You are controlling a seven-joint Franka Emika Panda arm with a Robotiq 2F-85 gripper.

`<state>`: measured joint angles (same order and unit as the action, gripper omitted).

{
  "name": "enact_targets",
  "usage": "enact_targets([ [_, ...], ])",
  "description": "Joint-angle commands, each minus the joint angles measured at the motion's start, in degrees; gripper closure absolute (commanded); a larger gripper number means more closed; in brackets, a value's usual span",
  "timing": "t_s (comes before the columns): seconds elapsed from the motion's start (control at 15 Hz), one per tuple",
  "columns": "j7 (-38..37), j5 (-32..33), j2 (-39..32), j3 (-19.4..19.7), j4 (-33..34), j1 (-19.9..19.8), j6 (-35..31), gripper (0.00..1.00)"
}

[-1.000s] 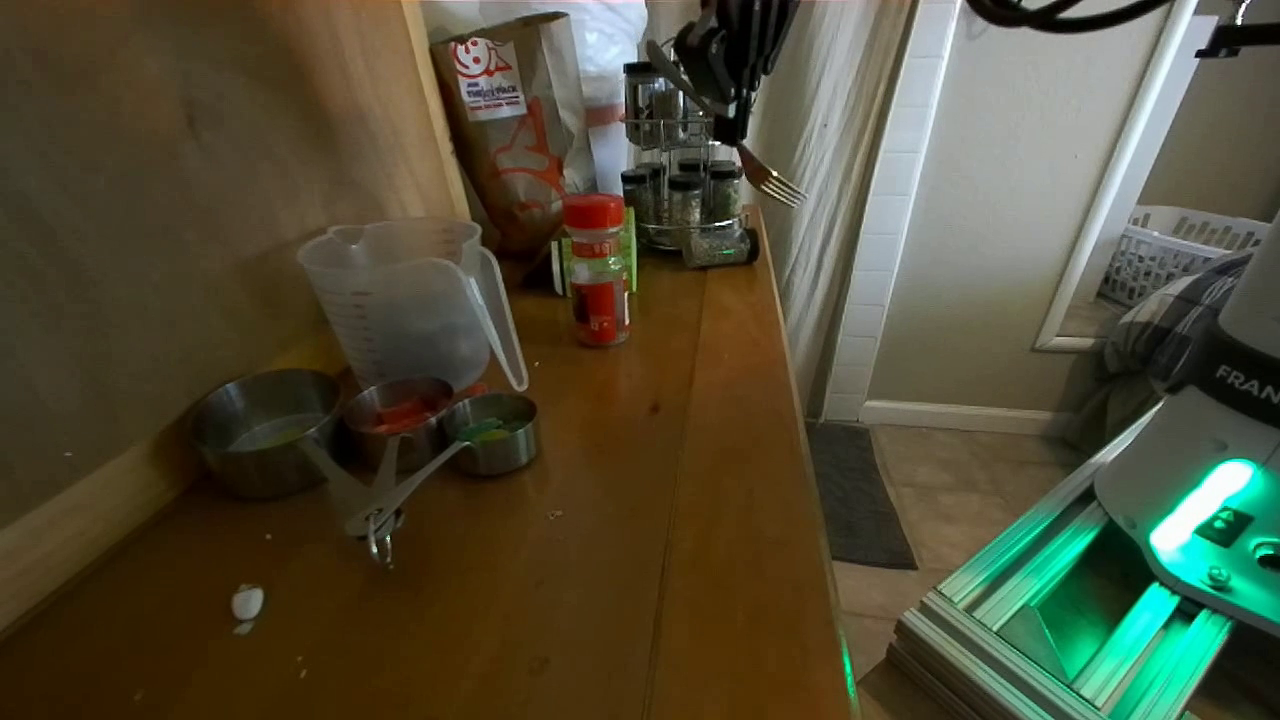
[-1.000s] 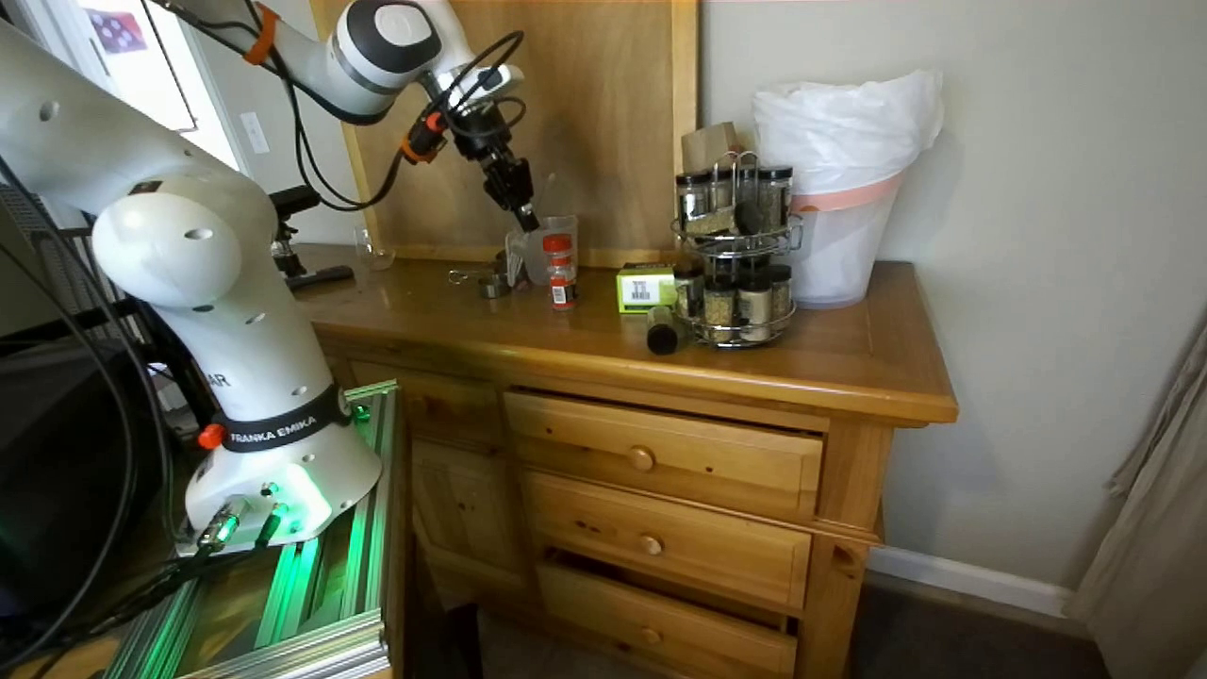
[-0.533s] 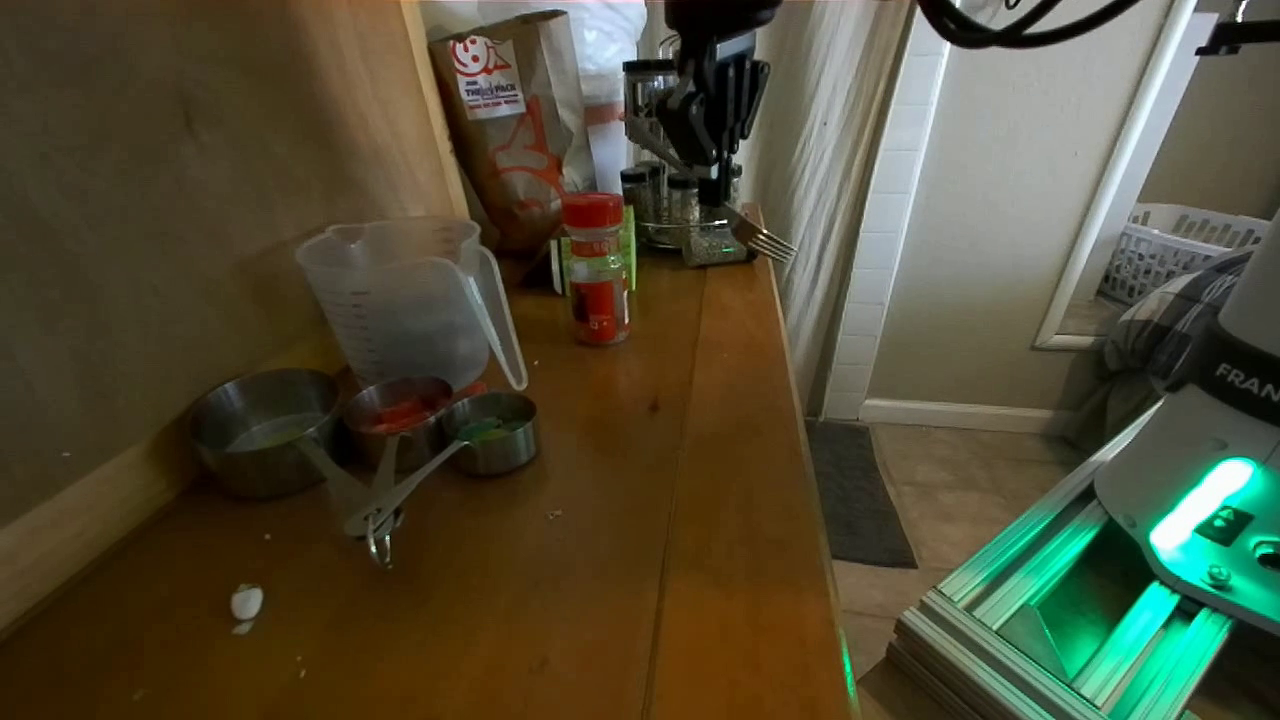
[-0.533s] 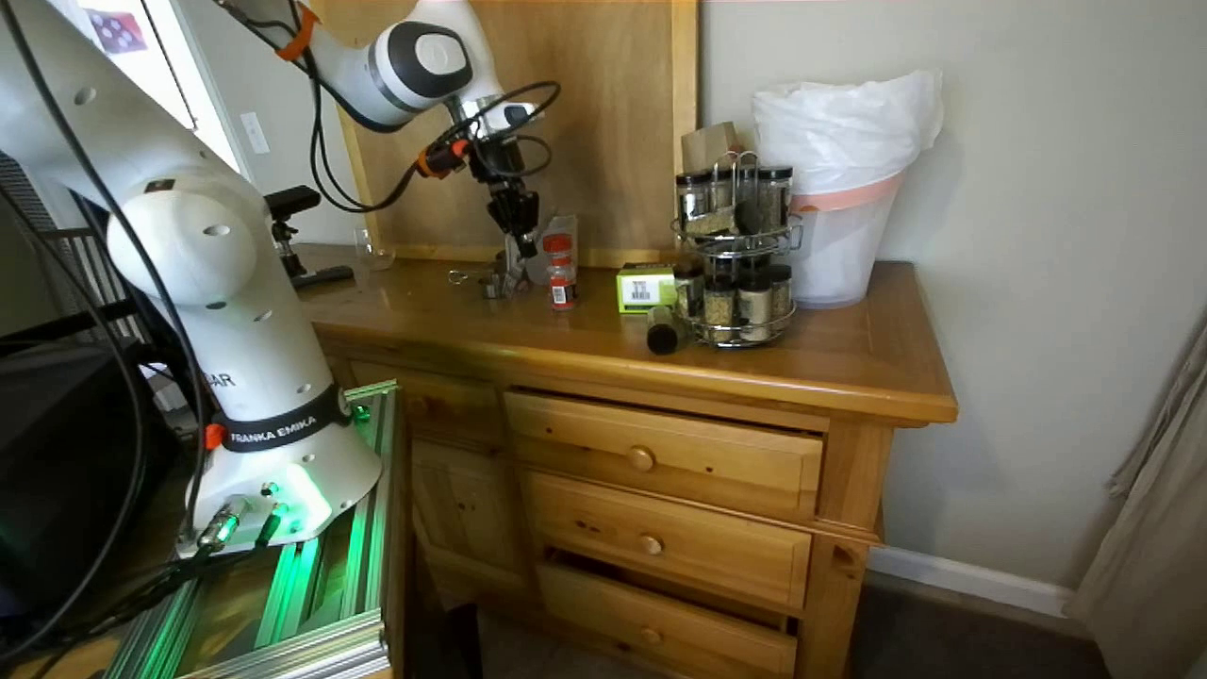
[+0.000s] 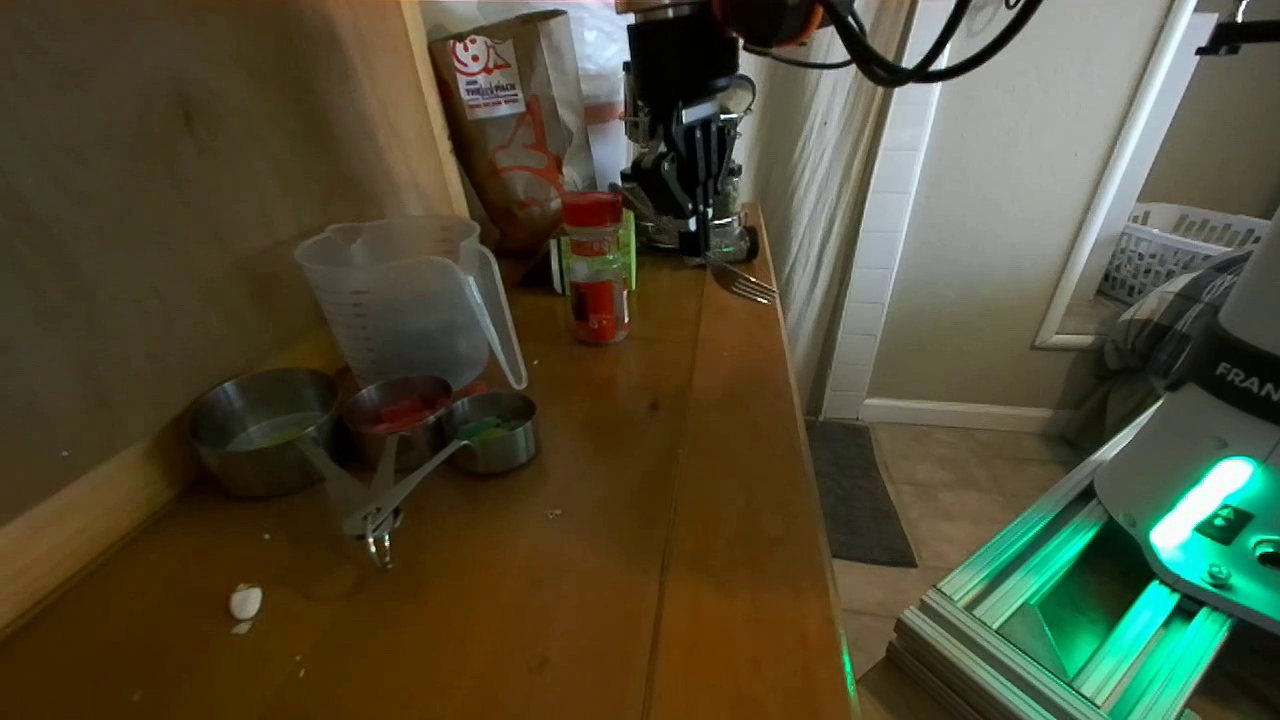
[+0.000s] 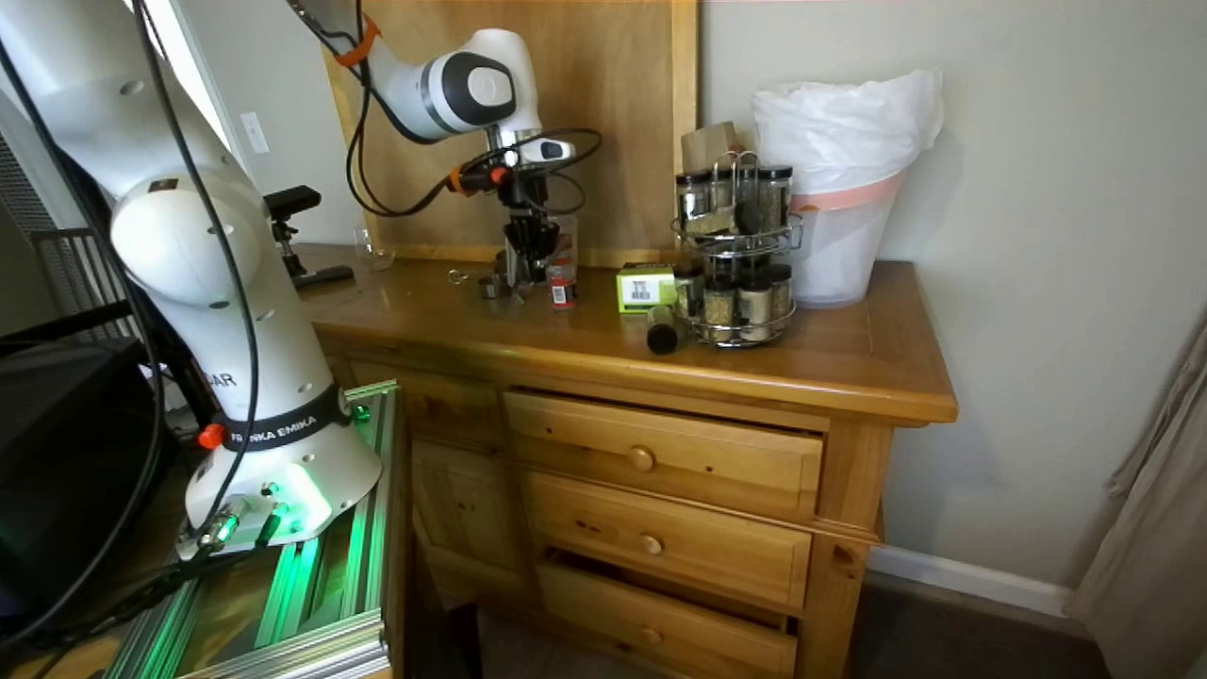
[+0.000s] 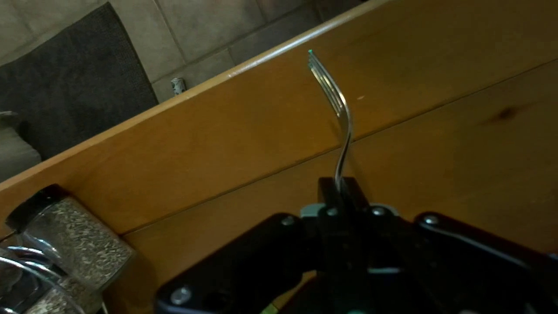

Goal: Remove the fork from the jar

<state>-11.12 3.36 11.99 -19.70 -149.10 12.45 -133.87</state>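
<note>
My gripper point(image 7: 340, 185) is shut on the silver fork point(image 7: 346, 120), whose tines point away from the fingertips in the wrist view. In an exterior view, the tines point(image 5: 745, 284) slant down just above the wooden top by its outer edge, while the handle sticks out on the far side of the gripper point(image 5: 692, 240). The translucent jar point(image 5: 400, 290) stands upright by the wooden panel, apart from the fork. Seen in an exterior view, the arm's gripper point(image 6: 534, 269) partly covers the jar point(image 6: 569, 231).
A red-capped bottle point(image 5: 597, 275) and a green box point(image 6: 645, 288) stand near the gripper. Metal measuring cups point(image 5: 490, 432) sit before the jar. Beyond are a spice rack point(image 6: 735, 247), a spice jar lying on its side point(image 7: 78, 240) and a paper bag point(image 5: 520, 130).
The gripper has come down toward the wooden top with the fork still held, shifting slightly toward the bottle. The jar and the other objects have stayed put.
</note>
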Motion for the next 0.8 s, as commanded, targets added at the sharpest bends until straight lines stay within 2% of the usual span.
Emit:
enact_targets([
  [0.0,2.16,-0.98,-5.85,1.23,5.24,1.33,2.38,0.99],
  [0.4,1.66,0.65,-12.01,1.53,11.40,1.42,6.14,0.99],
  [0.73,1.41,0.04,-14.88,2.15,14.78,1.57,13.36,0.99],
])
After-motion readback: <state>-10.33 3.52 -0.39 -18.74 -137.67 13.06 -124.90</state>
